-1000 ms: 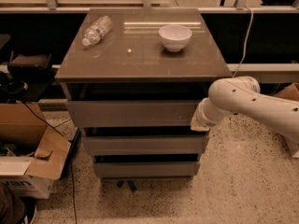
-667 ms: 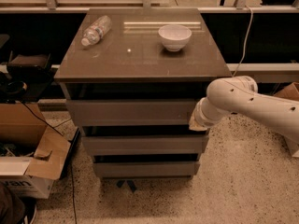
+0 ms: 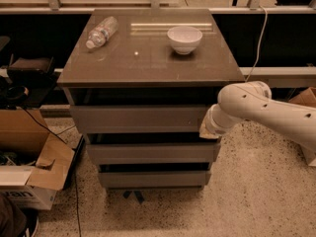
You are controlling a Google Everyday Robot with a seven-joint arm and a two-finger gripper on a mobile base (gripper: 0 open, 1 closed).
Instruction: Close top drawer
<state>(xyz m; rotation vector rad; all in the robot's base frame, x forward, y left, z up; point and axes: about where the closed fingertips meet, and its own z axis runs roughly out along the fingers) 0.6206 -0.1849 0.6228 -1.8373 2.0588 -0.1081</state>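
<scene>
Top drawer (image 3: 140, 119) — matte grey, plain handle-less front, uppermost of three — sits level, pulled partly out; the gripper (image 3: 208, 129) is at its right end.

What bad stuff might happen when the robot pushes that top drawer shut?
1. The gripper is at the far right end of the top drawer, not the middle, so a push there might twist the drawer and jam it.
2. A hard shove might shake the cabinet; the bottle lying on its side on top may roll off.
</scene>
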